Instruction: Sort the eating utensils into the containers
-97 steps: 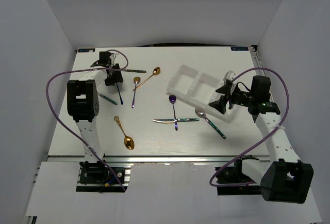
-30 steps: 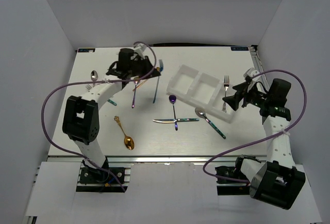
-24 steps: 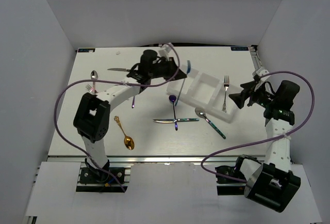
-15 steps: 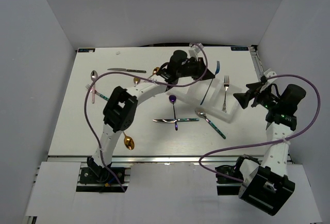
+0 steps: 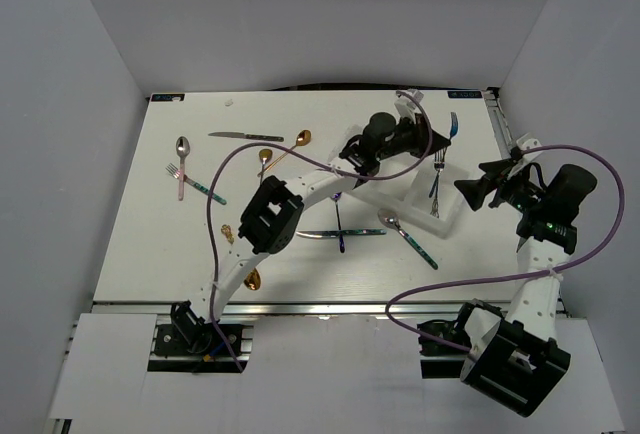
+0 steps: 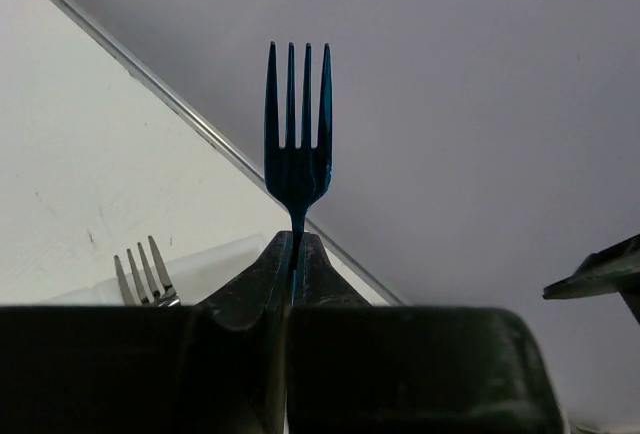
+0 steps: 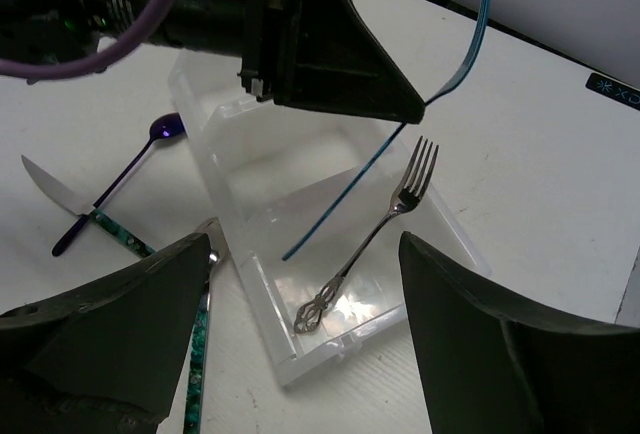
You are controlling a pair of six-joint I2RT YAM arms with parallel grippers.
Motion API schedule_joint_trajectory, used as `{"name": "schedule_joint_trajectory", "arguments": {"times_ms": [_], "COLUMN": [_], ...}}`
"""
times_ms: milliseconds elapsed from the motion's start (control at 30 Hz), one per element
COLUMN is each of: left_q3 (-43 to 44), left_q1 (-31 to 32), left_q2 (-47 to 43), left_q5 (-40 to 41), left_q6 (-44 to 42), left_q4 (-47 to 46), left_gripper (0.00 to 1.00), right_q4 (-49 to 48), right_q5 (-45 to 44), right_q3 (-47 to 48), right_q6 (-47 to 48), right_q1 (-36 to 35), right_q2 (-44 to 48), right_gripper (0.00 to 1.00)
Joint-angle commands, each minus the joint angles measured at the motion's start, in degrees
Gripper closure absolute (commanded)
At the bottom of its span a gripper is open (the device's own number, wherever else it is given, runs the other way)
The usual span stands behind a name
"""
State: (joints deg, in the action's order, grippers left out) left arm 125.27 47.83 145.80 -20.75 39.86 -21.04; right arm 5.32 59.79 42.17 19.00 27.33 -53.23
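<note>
My left gripper [image 5: 432, 142] is shut on the handle of a blue fork [image 5: 448, 134] and holds it tilted above the right compartment of the white three-part tray [image 5: 449, 216]. In the left wrist view the fork [image 6: 297, 124] sticks up from the closed jaws of the left gripper [image 6: 295, 242]. A silver fork [image 5: 437, 176] lies in that compartment, and it also shows in the right wrist view [image 7: 375, 234]. My right gripper [image 5: 480, 179] is open and empty just right of the tray. The right wrist view shows the blue fork [image 7: 350, 189] over the tray [image 7: 290, 364].
Loose utensils lie on the table: a silver knife [image 5: 245, 136], a gold spoon [image 5: 290, 149], a silver spoon [image 5: 181, 159], a green-handled fork [image 5: 200, 184], an iridescent knife [image 5: 335, 235], a green-handled spoon [image 5: 410, 239]. The left arm [image 5: 275, 214] hides others.
My left arm has swept from the far left across the table with the blue fork to above the tray. My right gripper left the silver fork in the right compartment and drew back right.
</note>
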Motion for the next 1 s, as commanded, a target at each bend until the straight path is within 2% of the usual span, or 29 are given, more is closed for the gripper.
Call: {"name": "schedule_joint_trajectory", "arguments": {"times_ms": [0,267,667,733,900,967], "left_q3": [0.84,3.05,-0.38,-1.96,-6.08,-6.97], "left_q1": [1.82,3.40,4.55,4.72,4.90,4.90], "left_q2": [-0.17,4.40,3.71,2.74,0.81,0.19], "left_q5": [7.11,13.89,14.34,14.34,14.43,14.34], "left_q6": [-3.02,-9.26,-12.35,-12.43,-11.65,-11.29], "left_q4": [-7.44,-9.46,-10.07,-10.16,-10.60,-10.78], "left_gripper": [1.00,1.00,1.00,0.95,0.91,0.82], "right_q4": [-2.95,-3.12,-3.30,-3.30,-3.39,-3.39], "right_q5": [1.56,2.35,2.61,2.53,2.61,2.52], "right_q3": [-0.69,-0.78,-1.04,-1.13,-1.13,-1.13], "right_q6": [-1.25,-1.43,-1.51,-1.43,-1.43,-1.51], "right_q1": [0.44,0.53,0.53,0.53,0.53,0.53], "right_q2": [-0.03,-1.26,-1.79,-1.79,-1.79,-1.70], "right_gripper": [0.17,0.17,0.17,0.17,0.17,0.17]}}
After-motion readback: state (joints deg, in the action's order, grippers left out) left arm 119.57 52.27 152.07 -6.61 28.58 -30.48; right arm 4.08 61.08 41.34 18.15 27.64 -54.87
